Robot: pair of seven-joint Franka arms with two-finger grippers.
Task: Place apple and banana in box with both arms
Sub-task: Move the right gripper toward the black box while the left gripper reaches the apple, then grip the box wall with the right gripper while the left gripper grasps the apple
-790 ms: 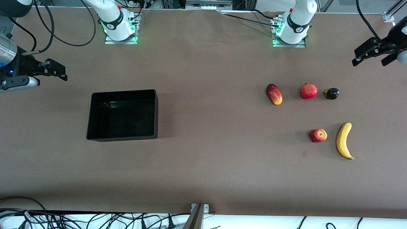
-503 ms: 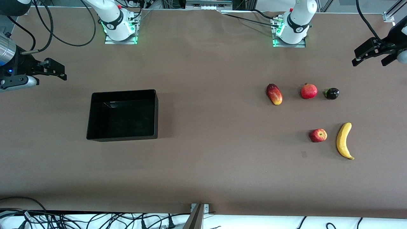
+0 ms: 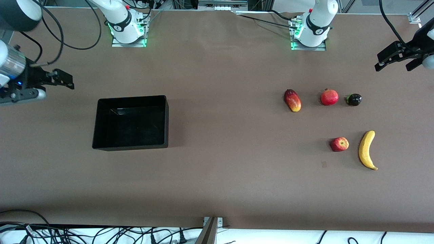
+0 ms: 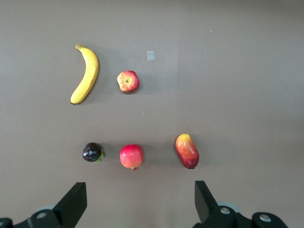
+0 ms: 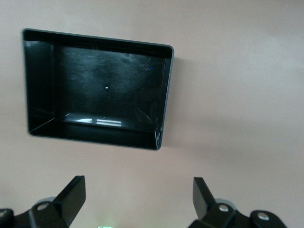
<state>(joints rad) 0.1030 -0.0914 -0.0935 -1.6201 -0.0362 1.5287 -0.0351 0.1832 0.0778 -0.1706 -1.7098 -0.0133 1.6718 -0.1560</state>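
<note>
Both pincers hang released in the air, fingers spread wide with nothing between them. One, the left pincer (image 3: pixel 396 60), is over the bare desk (image 3: pixel 223 176) at the left arm's end; the other, the right pincer (image 3: pixel 62 78), is over the desk at the right arm's end, beside the box (image 3: pixel 98 125).

One box sits on the desk with nothing in it. Five fruits lie toward the left arm's end. One apple (image 3: pixel 339 144) and one banana (image 3: pixel 367 150) lie just beside each other, apart, nearer the front camera. Farther from it, one mango (image 3: pixel 292 100), one pomegranate (image 3: pixel 329 97) and one small dark fruit (image 3: pixel 354 99) lie in a row.
</note>
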